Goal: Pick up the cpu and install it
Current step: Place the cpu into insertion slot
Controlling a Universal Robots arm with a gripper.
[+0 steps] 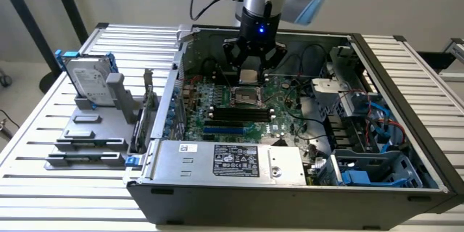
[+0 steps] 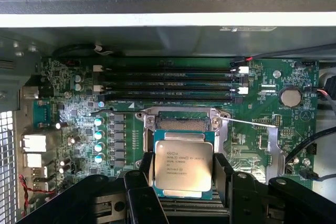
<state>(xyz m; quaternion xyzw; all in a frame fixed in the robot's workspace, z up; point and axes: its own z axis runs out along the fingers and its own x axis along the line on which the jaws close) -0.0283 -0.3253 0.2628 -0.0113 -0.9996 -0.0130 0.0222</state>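
Note:
The cpu (image 2: 182, 164) is a small flat square chip with a dull silver top and printed lettering. My gripper (image 2: 182, 174) is shut on it, one black finger (image 2: 145, 166) at each side. In the exterior view the gripper (image 1: 249, 77) holds the cpu (image 1: 249, 76) level inside the open computer case, a little above the motherboard (image 1: 239, 118). The open socket (image 2: 181, 121) with its metal frame lies just beyond the chip. In the exterior view that socket (image 1: 247, 97) sits directly in front of and below the held chip.
Black memory slots (image 2: 168, 82) run across the board beyond the socket. A grey power supply box (image 1: 228, 161) with a white label fills the case's near side. Cables and drive cages (image 1: 362, 129) crowd the exterior view's right. A silver hard drive (image 1: 91, 80) stands on a stand outside.

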